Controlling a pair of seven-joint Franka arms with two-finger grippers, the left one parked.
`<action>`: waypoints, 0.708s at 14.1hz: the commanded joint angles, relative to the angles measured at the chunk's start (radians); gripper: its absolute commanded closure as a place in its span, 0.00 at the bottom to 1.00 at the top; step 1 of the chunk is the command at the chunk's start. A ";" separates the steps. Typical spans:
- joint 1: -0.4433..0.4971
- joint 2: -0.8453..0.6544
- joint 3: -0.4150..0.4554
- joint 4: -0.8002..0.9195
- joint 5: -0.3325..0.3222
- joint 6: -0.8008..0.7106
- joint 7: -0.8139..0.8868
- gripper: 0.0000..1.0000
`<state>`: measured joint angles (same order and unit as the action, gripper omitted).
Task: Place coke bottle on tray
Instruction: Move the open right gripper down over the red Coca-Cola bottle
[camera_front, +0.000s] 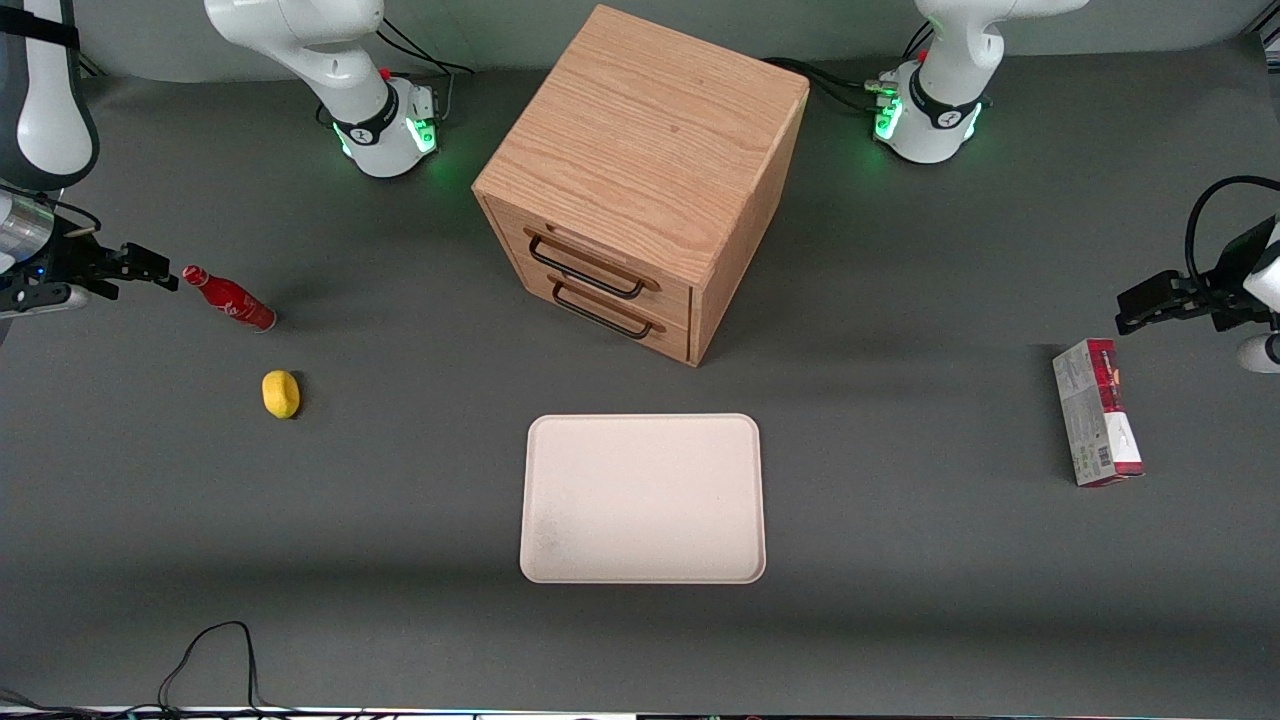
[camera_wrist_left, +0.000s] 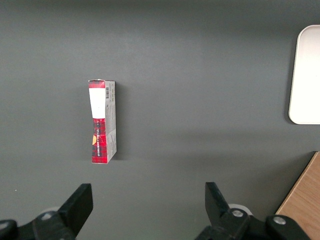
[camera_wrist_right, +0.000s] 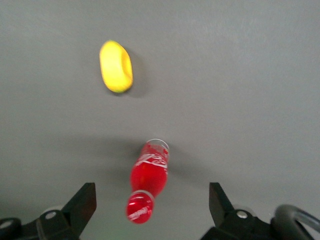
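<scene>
Your coke bottle was a slim, glossy red thing with white lettering and a red cap, standing on the matte dark-grey table toward the working arm's end. In the front view it looked tilted, cap pointing toward the gripper; seen from the right wrist it read as upright, so you could not settle its lean from these views. The tray was flat and cream-white, rectangular with rounded corners and a low rim, smooth with faint scuffing on its floor. It lay near the middle of the table, well apart from the bottle and nearer the front camera than the bottle was.

Around your target, a small yellow lemon-shaped object with a dull rounded skin sat near the bottle, nearer the front camera, not touching it. A wooden cabinet with visible oak grain, two drawers and dark wire handles stood farther from the camera than the tray, turned at an angle. A red-and-grey rectangular carton lay flat toward the parked arm's end. A black cable curled at the table's near edge. Nothing lay between the bottle and the tray.

Your gripper sat higher than the bottle's cap, not touching it, fingers spread wide with the bottle between them in the wrist view, holding nothing.
</scene>
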<state>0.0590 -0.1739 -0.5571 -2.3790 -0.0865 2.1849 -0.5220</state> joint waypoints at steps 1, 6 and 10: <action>0.005 -0.052 -0.017 -0.162 -0.012 0.181 -0.024 0.00; 0.007 -0.030 -0.015 -0.215 -0.012 0.251 -0.007 0.00; 0.005 -0.016 -0.015 -0.218 -0.012 0.248 -0.007 0.00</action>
<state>0.0634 -0.1799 -0.5704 -2.5791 -0.0865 2.4186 -0.5359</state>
